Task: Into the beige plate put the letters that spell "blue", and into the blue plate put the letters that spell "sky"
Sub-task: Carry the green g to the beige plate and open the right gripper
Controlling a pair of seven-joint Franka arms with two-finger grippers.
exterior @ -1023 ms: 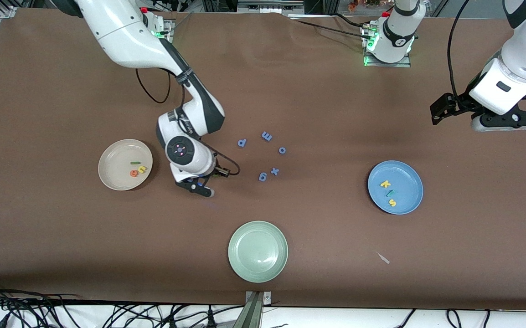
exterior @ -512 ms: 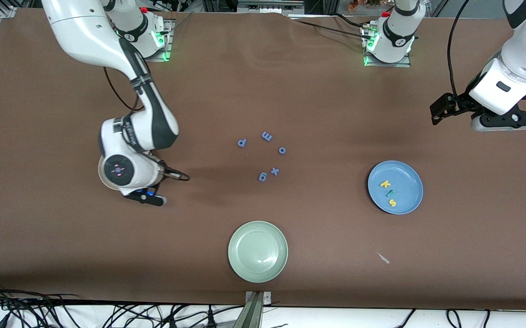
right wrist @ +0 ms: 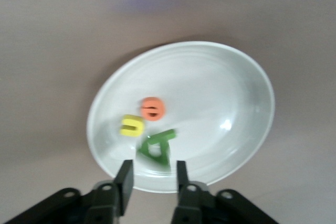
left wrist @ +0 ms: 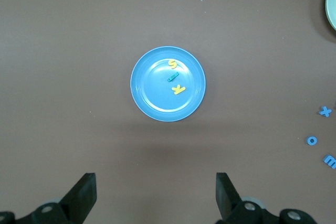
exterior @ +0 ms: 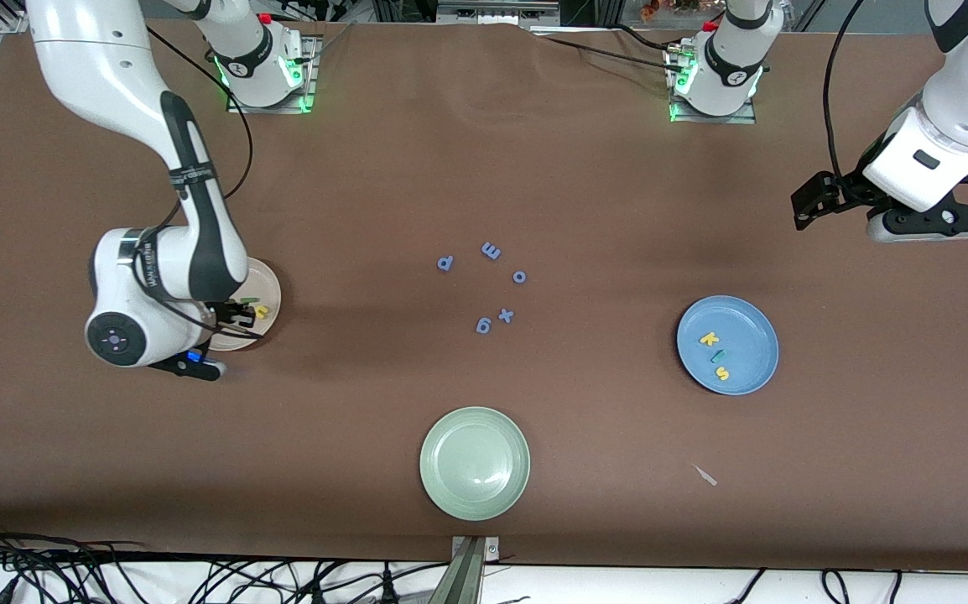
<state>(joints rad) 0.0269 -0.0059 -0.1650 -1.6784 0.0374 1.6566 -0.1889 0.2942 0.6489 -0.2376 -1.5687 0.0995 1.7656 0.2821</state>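
My right gripper (right wrist: 153, 169) hangs over the beige plate's (right wrist: 226, 77) rim with its jaws open. The olive-green "b" (right wrist: 157, 149) is blurred just past the fingertips, free of them, over the plate. In the plate lie the orange "e" (right wrist: 153, 108) and yellow "u" (right wrist: 132, 125). From the front, the right gripper (exterior: 236, 319) covers part of the beige plate (exterior: 272, 289), and the green "l" (exterior: 249, 299) shows beside the "u" (exterior: 262, 311). The blue plate (exterior: 752, 327) holds the "k" (exterior: 709, 339), green "l" (exterior: 718, 356) and "s" (exterior: 722, 373). My left gripper (left wrist: 156, 190) waits open and high, at the left arm's end of the table.
A pale green plate (exterior: 475, 463) sits near the front edge. Several blue-purple letters (exterior: 491, 250) lie scattered mid-table between the two plates. A small white scrap (exterior: 706, 476) lies nearer the front camera than the blue plate.
The right arm swept from mid-table to over the beige plate, and its jaws opened, letting go of the green "b". The left arm has not moved.
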